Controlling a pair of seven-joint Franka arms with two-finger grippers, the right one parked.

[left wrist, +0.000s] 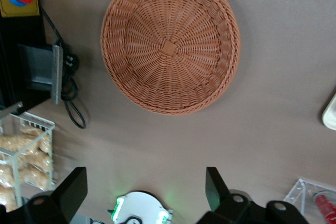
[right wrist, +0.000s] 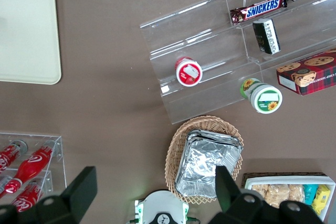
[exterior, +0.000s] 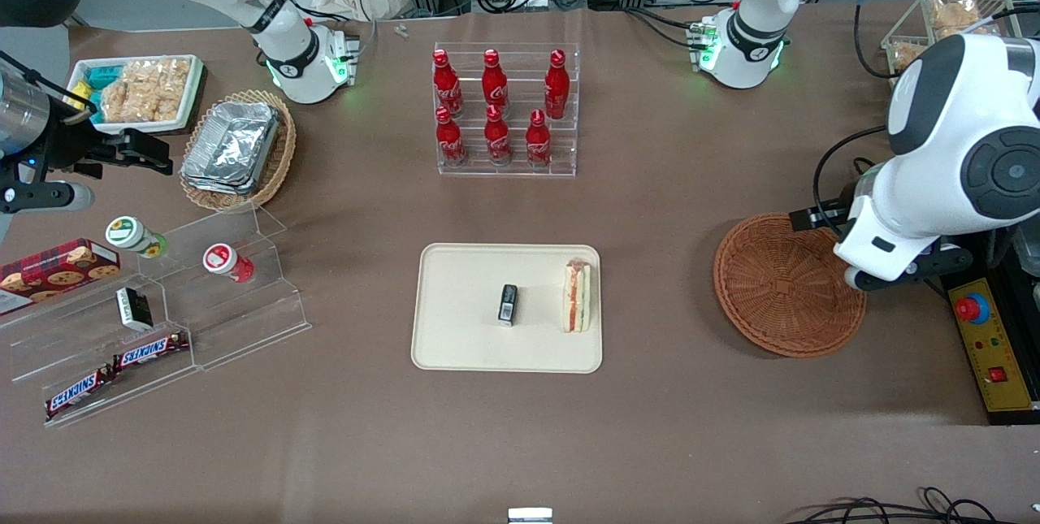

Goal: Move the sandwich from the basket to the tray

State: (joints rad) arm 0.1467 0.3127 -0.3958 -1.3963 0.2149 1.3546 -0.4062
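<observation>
Sandwich [exterior: 578, 296] sits on the cream tray [exterior: 455, 345], standing on edge at about three o'clock from the tray's middle, close to the rim at the working arm's end. A small dark packet [exterior: 508, 304] lies near the tray's centre, apart from it. The reddish-brown basket [exterior: 780, 296] rests on the desk [exterior: 650, 207] well clear of the tray, toward the working arm's end, and nothing lies in it, so the move looks done to me.

The tool [left wrist: 142, 192] hangs high over the desk near the basket, at roughly one o'clock from its centre in the front view; its two fingers [left wrist: 73, 187] stand wide apart and hold nothing.

Judging by its look, the sandwich is light and soft, with white bread that would dent under a hard squeeze and filling layers that could slide out. If it needed handling again, I would take it across the two flat bread faces, near the middle, with gentle pressure
</observation>
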